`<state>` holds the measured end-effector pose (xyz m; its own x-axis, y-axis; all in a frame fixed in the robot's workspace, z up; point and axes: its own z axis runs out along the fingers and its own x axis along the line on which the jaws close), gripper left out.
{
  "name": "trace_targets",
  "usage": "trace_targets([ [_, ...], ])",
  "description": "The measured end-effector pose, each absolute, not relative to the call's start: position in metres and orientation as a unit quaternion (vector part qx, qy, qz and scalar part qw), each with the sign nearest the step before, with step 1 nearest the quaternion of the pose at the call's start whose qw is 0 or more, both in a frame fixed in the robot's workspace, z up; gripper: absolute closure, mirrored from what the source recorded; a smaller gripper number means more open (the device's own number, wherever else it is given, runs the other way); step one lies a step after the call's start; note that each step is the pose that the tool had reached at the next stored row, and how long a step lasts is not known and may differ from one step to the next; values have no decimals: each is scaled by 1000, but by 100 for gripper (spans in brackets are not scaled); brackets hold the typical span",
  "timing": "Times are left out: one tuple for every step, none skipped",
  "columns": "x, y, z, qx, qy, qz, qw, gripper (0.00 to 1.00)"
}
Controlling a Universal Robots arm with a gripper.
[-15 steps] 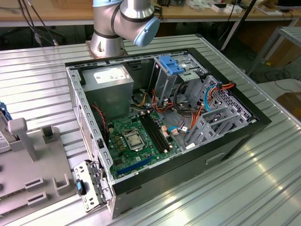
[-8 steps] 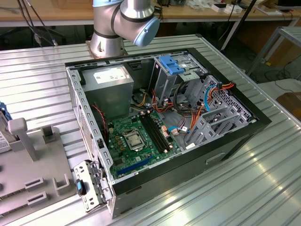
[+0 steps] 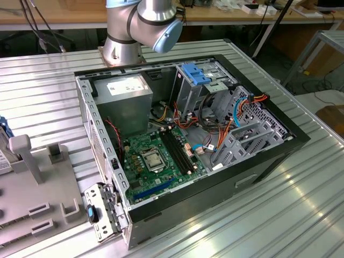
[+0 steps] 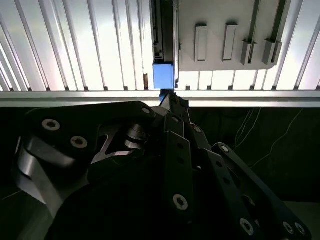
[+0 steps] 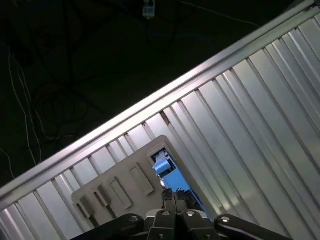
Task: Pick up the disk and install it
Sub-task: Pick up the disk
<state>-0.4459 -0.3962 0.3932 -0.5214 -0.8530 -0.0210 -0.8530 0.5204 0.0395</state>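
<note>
Alignment entry: we are logging the disk (image 4: 163, 75) as lying straight ahead of the gripper (image 4: 170, 99), not off to either side. In the second wrist view we are seeing it from its thin side, as a dark strip capped by a blue frame end. It is standing on edge against the flank of the grey fixture plate (image 4: 227, 35). The blue end is the one nearer the gripper. Its long axis is running away from the gripper, in line with the gripper's own axis and parallel to the ribs of the metal table (image 4: 75, 45).

The first wrist view is agreeing. There the disk (image 5: 167, 167) is showing as a blue strip along one side of the fixture plate (image 5: 125, 182), pointing at the gripper (image 5: 174, 199) and following the ribs of the metal table (image 5: 240, 125).

Jaw state: they are closed, but we are not able to tell whether they are gripping the disk's near end. The black linkage is hiding the contact.

In the exterior view we are taking the sliver of blue and white at the exterior view's left border for the disk (image 3: 3, 142), beside the fixture plate (image 3: 37, 201). The open computer case (image 3: 188, 134) is sitting well apart from it, toward the exterior view's right. We are judging the disk as not yet lifted from the fixture plate.
</note>
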Motion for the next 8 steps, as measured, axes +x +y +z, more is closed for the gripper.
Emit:
trace_targets([
  [-446, -396, 393, 494, -869, -22, 1, 89],
  [-446, -396, 393, 498, -867, -22, 1, 89],
  [-446, -396, 393, 502, -864, -22, 1, 89],
  [-446, -396, 393, 506, -862, -22, 1, 89],
  [-446, -396, 393, 511, -859, -22, 1, 89],
  [-447, -396, 393, 515, -857, -22, 1, 89],
  [-447, -396, 393, 520, -854, -22, 1, 89],
  [-447, -396, 393, 525, -851, -22, 1, 89],
])
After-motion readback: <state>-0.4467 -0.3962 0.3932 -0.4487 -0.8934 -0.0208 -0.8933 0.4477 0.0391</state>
